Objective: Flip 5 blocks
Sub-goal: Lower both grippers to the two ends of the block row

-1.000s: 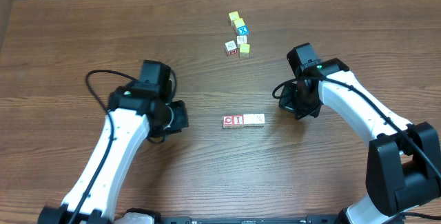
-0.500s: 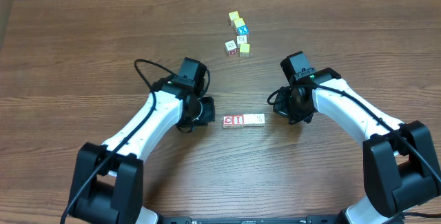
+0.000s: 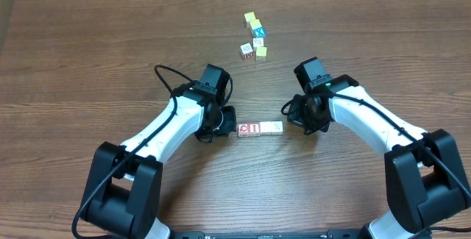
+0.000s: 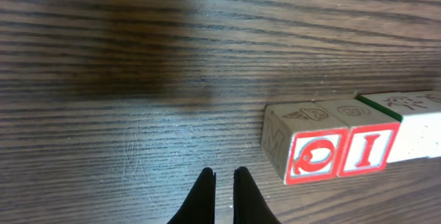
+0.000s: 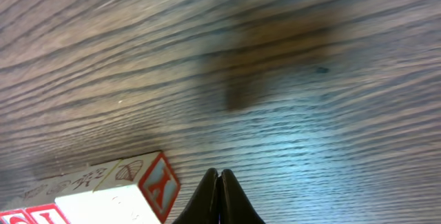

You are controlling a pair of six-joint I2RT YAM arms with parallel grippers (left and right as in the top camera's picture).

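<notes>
A short row of blocks (image 3: 260,128) lies mid-table, touching side by side. Its two left cubes show red-bordered faces, and the others show plain pale tops. My left gripper (image 3: 230,124) is shut and holds nothing, low over the wood just off the row's left end. In the left wrist view its tips (image 4: 224,176) sit left of the red-lettered end block (image 4: 313,156). My right gripper (image 3: 289,115) is shut and empty, just off the row's right end. In the right wrist view its tips (image 5: 219,175) sit close beside the end block (image 5: 160,182), which has a red-framed letter.
At the back stands a small cluster: three yellow-topped cubes (image 3: 250,18) (image 3: 261,51), a blue-topped cube (image 3: 257,31) and two pale red-marked cubes (image 3: 246,50) (image 3: 258,43). Brown cardboard (image 3: 7,4) lines the table's far left corner.
My left arm swung in from the left until its shut tips reached the row's left end. My right arm edged left toward the row's right end. The blocks have not moved.
</notes>
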